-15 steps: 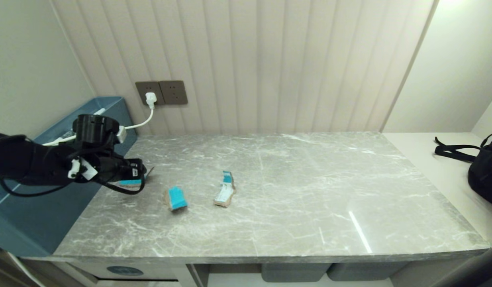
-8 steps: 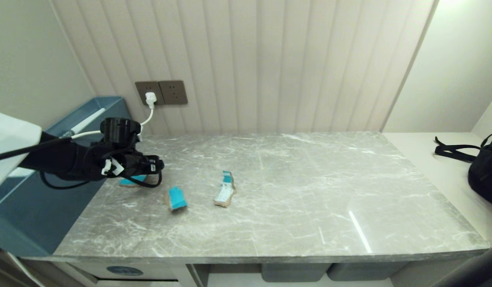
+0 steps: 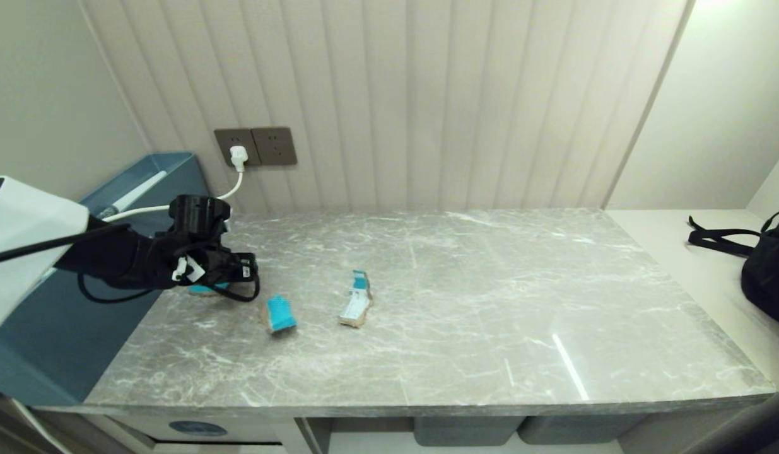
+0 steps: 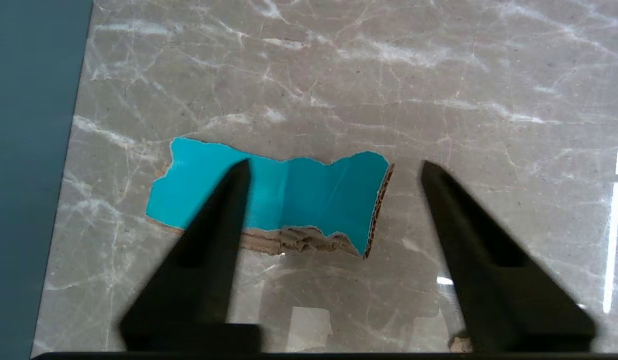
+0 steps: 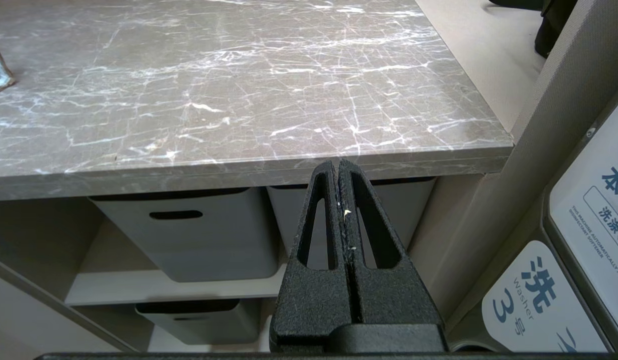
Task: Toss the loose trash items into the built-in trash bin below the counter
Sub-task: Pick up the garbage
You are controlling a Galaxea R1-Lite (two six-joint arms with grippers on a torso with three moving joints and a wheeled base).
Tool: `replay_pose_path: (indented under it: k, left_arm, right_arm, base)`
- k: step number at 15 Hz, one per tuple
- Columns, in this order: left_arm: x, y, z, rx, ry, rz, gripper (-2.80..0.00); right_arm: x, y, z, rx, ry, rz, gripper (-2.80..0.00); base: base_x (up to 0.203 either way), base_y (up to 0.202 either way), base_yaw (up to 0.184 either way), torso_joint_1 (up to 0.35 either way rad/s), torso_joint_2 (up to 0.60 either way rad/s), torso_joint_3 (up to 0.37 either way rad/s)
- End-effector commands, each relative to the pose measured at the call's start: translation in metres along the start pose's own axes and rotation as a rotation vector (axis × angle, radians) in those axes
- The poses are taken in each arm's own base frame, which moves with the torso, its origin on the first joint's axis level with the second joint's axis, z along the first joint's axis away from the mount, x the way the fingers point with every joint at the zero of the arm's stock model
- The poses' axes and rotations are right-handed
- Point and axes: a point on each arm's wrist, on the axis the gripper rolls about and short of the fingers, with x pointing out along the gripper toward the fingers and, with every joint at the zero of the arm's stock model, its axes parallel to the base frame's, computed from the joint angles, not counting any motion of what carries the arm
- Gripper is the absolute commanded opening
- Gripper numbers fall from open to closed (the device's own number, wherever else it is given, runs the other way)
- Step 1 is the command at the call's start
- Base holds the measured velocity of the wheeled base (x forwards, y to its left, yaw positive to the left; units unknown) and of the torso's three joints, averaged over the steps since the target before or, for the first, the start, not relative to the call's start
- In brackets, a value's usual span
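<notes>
The left gripper (image 4: 334,167) hangs over the teal scrap (image 4: 283,192) at the counter's (image 3: 465,296) left end, jaws spread and empty; one finger (image 4: 216,220) overlaps the scrap, the other stands off its torn end. The scrap lies flat, teal face up, its long axis running across from finger to finger; closing along that length may only slide or buckle it, I judge, since flat card gives little edge to catch. How near the tips are to the slab is hard to tell. The right gripper (image 5: 339,172) waits out past the counter's front edge, pressed together on nothing.
</notes>
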Motion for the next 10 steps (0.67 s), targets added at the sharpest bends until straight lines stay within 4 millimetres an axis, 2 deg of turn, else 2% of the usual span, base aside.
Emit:
replay_pose_path:
  k: [1,7,10]
  left_arm:
    - [0.0,0.0,0.001,-0.002,-0.006,0.003,-2.8]
    - [0.0,0.001,-0.005,-0.007,0.018,0.021,-2.8]
    - [-0.011,0.003,-0.007,-0.007,0.018,0.021,-2.8]
  right_arm:
    - [0.0,0.0,0.0,0.001,0.001,0.0,-2.8]
    - [0.0,0.0,0.0,0.001,0.001,0.0,-2.8]
    - [0.0,0.0,0.0,0.001,0.001,0.0,-2.8]
  base:
    - [0.0,0.0,0.0,0.0,0.0,0.0]
    - [0.0,0.0,0.0,0.0,0.0,0.0]
    - [0.0,0.0,0.0,0.0,0.0,0.0]
